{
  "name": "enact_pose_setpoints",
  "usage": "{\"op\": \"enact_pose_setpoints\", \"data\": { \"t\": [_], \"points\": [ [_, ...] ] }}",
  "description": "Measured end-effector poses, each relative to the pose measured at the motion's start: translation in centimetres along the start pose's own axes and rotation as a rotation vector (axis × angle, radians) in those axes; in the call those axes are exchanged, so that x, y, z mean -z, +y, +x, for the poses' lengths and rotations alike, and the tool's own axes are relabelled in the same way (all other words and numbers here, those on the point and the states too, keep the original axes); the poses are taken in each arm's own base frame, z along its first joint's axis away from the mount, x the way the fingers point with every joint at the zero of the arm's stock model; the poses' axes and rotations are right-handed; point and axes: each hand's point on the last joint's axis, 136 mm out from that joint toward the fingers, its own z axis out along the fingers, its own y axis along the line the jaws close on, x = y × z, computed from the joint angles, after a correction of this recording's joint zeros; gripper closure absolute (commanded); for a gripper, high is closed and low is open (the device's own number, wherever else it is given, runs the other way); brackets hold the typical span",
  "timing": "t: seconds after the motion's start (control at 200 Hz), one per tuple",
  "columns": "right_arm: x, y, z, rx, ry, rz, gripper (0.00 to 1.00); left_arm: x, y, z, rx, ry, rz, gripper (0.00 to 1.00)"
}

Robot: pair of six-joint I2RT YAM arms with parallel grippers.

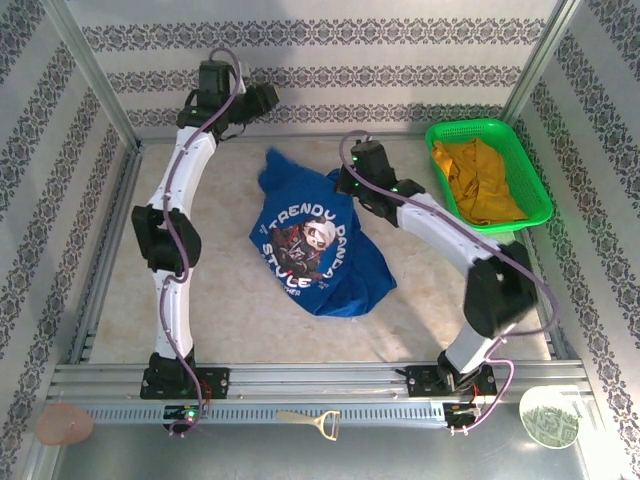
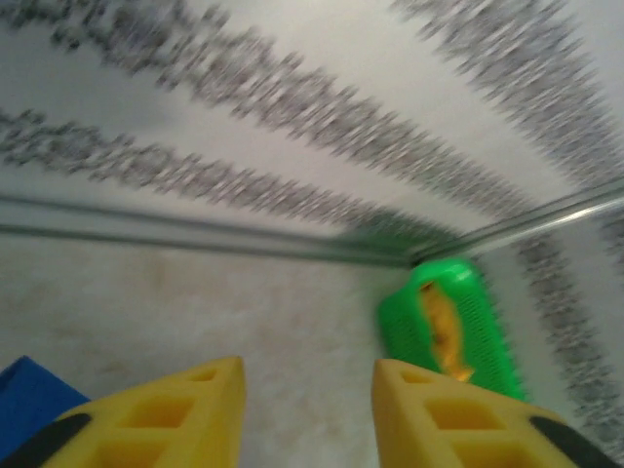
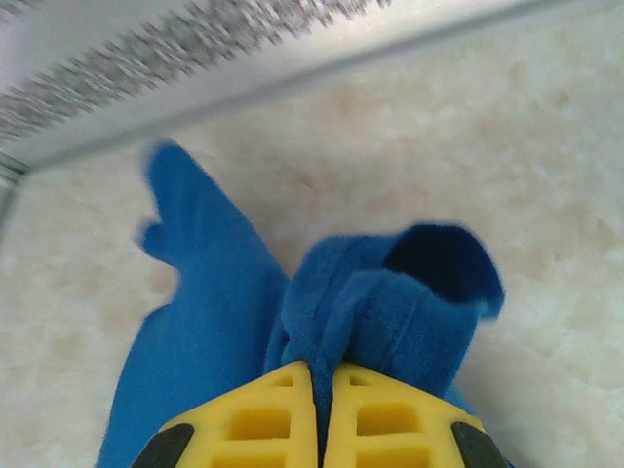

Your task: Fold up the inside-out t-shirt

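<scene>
right gripper (image 3: 323, 378) clamped on a bunched fold of the blue t-shirt (image 3: 210, 331), left gripper (image 2: 308, 382) jaws apart, green basket (image 2: 490, 331) ahead to its right

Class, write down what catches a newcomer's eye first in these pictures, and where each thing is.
The royal-blue t-shirt lies crumpled at the centre, its printed graphic facing up, with the right gripper shut on a fold at its far edge. A bright green basket holding a mustard-yellow garment sits at the far right.
</scene>
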Motion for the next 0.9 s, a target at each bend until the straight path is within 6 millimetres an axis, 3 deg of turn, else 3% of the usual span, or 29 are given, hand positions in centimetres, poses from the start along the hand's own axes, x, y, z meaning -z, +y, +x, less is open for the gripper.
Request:
{"op": "enact_pose_setpoints", "data": {
  "t": [0.075,0.15,0.31,0.34,0.385,0.415,0.44,0.565,0.664,0.764,0.899],
  "points": [
    [-1.8,-0.1,-0.2,-0.008,0.009,0.015,1.00,0.0,1.0,2.1,-0.021,0.077,-0.045,0.50],
    [-1.8,0.6,-1.2,-0.015,-0.008,0.003,1.00,1.6,0.5,4.1,-0.052,0.120,-0.063,0.46],
    [-1.1,1.6,-3.3,-0.040,-0.055,-0.025,1.00,8.9,-3.8,11.3,-0.132,0.138,-0.048,0.40],
    [-1.1,1.6,-3.4,-0.044,-0.055,-0.024,0.86,10.2,-5.0,13.2,-0.149,0.135,-0.028,0.40],
    [-1.1,1.5,-3.4,-0.053,-0.048,-0.033,0.48,11.5,-6.2,15.7,-0.172,0.126,-0.002,0.40],
    [-1.1,1.5,-3.4,-0.055,-0.037,-0.046,0.36,12.1,-6.9,17.4,-0.179,0.125,0.019,0.40],
    [-1.2,1.6,-3.4,-0.055,-0.028,-0.061,0.32,12.3,-7.3,18.9,-0.180,0.136,0.034,0.40],
    [-0.9,2.4,-4.0,-0.041,0.008,-0.133,0.24,10.7,-5.9,25.3,-0.151,0.199,0.027,0.39],
    [-0.3,1.0,-3.6,-0.053,0.026,-0.140,0.24,8.5,-4.0,29.1,-0.132,0.272,-0.034,0.39],
    [0.5,-3.5,-1.8,-0.112,0.063,-0.076,0.25,6.7,-3.5,30.8,-0.147,0.309,-0.073,0.39],
    [1.6,-10.9,1.0,-0.220,0.107,0.060,0.25,3.5,-5.1,30.5,-0.205,0.318,-0.090,0.37]
  ]
}}
